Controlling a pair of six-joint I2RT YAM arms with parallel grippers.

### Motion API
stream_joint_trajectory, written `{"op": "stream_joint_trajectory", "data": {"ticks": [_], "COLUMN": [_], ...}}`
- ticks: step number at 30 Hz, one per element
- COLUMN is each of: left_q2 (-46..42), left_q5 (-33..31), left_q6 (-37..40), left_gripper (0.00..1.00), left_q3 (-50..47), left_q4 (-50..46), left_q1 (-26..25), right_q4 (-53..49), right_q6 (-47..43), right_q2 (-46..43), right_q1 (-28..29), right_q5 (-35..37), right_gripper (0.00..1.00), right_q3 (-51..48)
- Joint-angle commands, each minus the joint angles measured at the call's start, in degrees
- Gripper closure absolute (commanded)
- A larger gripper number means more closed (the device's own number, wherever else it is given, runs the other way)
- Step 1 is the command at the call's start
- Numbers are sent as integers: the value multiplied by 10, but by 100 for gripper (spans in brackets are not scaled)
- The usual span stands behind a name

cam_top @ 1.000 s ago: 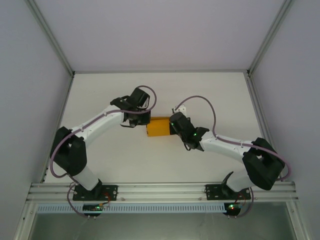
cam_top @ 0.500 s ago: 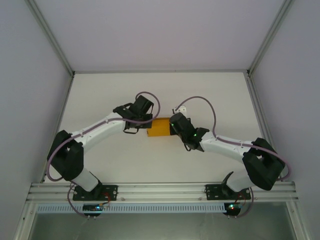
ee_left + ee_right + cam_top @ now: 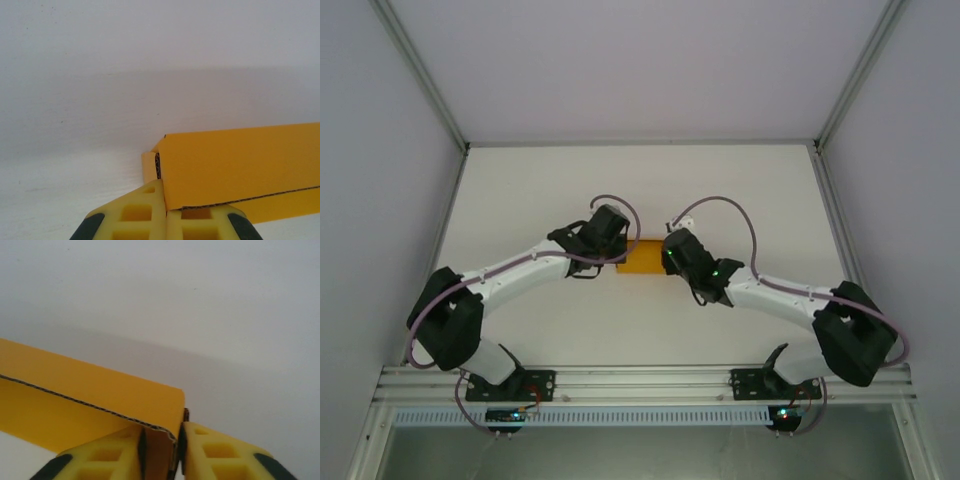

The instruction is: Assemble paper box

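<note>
Surface [image 3: 640, 190]: white, lying inside grey enclosure walls [image 3: 380, 150] and carrying one item.
Left arm [image 3: 510, 270] and right arm [image 3: 780, 292]: reaching in from the lower corners, their wrists covering both ends of that item.
Paper box [image 3: 642, 257]: orange-yellow, lying at frame centre between the wrists.
Left end effector [image 3: 166, 200]: fingers pressing together, touching the box's end corner.
Right end effector [image 3: 161, 432]: fingers standing slightly apart, straddling the box's end wall.
</note>
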Motion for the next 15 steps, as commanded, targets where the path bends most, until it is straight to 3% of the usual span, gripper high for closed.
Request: {"op": "stream_joint_trajectory", "data": {"ticks": [1,4,8,15], "left_q2": [42,39,38,35], "left_q5": [63,54,48,44], "left_q6": [-18,-16,-11,-3], "left_gripper": [96,95,93,90], "left_q3": [-43,-40,-37,-25], "left_q4": [-69,-71,-77,-83], "left_q1": [-19,-23,-23,-24], "right_q4": [-58,-75,-93,-81], "right_q6": [-10,-12,-6,40], "right_q2": [-32,-54,-74,-59], "right_q1": [-19,-37,-57,-107], "right_q5": [-119,-150,-133,-179], "right_gripper": [54,39,29,30], "right_q3": [14,31,44,60]}}
